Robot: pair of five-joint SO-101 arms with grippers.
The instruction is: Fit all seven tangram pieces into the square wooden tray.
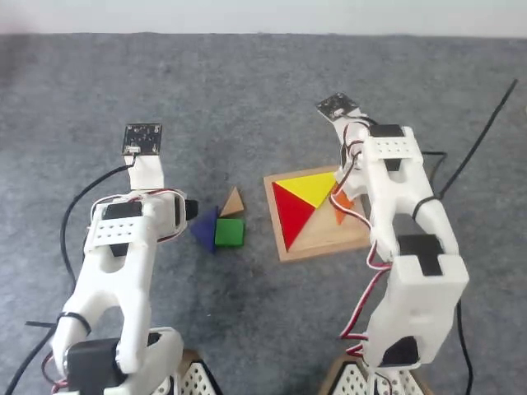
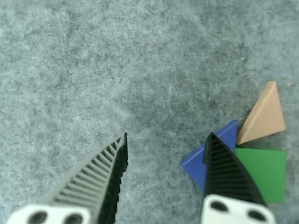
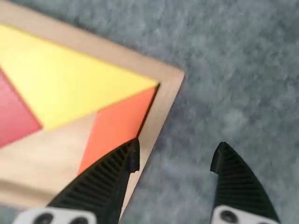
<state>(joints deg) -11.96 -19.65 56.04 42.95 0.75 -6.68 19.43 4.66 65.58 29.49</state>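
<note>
Simply green square (image 1: 230, 232) near tray (image 1: 277, 222)

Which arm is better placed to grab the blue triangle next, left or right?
Left. Its jaws stand open right at the blue triangle, one tip over it, with the green square and tan triangle alongside. The right arm's jaws hang over a corner of the tray, away from those loose pieces.

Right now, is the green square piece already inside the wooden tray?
No, the green square lies on the carpet beside the blue triangle, outside the wooden tray.
</note>
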